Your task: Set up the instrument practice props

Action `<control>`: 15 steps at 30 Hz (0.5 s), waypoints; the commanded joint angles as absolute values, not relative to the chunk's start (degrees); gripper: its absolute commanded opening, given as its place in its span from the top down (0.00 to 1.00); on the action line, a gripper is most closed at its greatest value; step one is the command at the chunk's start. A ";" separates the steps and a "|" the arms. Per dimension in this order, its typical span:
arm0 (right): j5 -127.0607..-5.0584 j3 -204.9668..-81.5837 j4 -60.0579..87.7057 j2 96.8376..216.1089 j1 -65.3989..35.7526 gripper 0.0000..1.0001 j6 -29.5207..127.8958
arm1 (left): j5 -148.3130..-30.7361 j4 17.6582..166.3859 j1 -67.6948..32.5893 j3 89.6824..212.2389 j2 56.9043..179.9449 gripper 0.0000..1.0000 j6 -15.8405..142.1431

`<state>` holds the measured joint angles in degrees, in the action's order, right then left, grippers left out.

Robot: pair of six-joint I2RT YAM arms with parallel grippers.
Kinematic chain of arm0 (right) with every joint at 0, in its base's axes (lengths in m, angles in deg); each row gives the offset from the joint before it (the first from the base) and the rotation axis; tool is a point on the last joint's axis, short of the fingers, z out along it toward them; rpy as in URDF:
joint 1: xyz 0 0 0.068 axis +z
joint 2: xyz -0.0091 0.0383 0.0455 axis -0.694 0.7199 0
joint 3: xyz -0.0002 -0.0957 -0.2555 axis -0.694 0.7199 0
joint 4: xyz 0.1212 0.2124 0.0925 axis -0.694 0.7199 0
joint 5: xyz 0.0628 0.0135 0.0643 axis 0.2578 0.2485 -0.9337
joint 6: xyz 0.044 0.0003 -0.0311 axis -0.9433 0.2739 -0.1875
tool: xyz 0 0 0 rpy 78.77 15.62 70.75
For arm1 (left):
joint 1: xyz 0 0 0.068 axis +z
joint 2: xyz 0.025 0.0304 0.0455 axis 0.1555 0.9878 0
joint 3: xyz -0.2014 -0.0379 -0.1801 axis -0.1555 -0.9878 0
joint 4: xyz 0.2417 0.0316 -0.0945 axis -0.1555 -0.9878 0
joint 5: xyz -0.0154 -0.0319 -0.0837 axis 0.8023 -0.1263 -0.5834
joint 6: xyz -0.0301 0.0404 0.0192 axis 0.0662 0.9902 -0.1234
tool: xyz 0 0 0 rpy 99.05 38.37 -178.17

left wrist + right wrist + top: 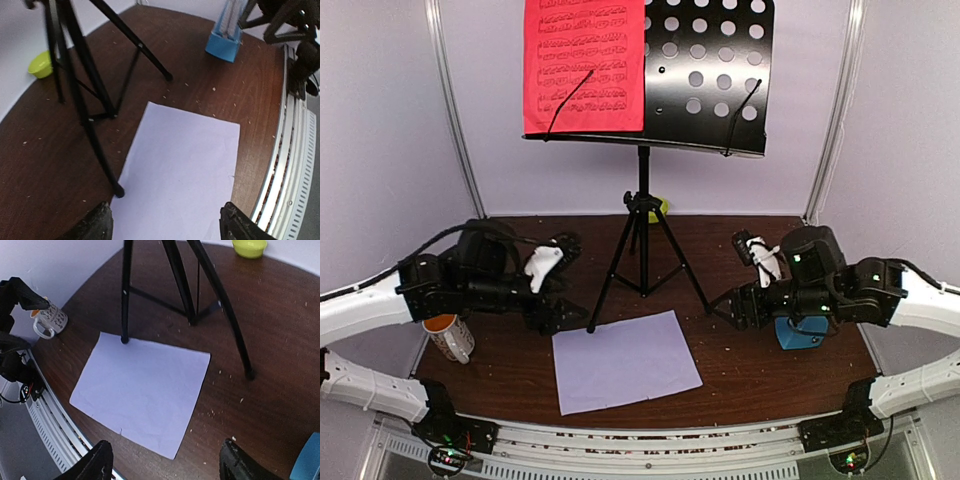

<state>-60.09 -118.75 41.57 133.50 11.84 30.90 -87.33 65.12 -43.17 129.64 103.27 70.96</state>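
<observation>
The black perforated music stand (705, 70) rises on its tripod (642, 250) at the back centre. A red music sheet (585, 65) rests on the left half of its desk. The pale lilac sheet (625, 360) lies flat on the table in front of the tripod, plain side up, also seen as the sheet (182, 165) and the sheet (142, 390). The blue metronome (798, 332) stands at the right, partly under the right arm. My left gripper (167, 227) hovers open over the sheet's left end. My right gripper (165, 465) hangs open above the sheet's right corner. Neither holds anything.
A white patterned mug (450, 337) stands at the table's left edge below the left arm. A small green bowl (660, 207) sits behind the tripod by the back wall. One tripod foot (118, 191) rests at the sheet's far corner. Slotted metal rails (290, 170) line the near edge.
</observation>
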 commanded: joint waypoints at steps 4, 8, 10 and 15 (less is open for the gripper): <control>-79.09 -110.53 38.12 140.13 7.58 0.28 18.56 | -86.81 76.51 -47.62 127.74 117.34 0.32 70.57; -85.28 -107.04 32.89 143.84 7.23 0.29 14.06 | -87.00 77.59 -49.24 128.77 124.97 0.38 72.56; -87.81 -104.82 29.36 145.44 7.21 0.29 10.65 | -86.99 77.99 -50.32 128.76 127.51 0.40 73.56; -92.19 -101.05 23.01 150.97 7.21 0.31 5.31 | -87.35 82.02 -52.14 129.09 132.71 0.44 74.10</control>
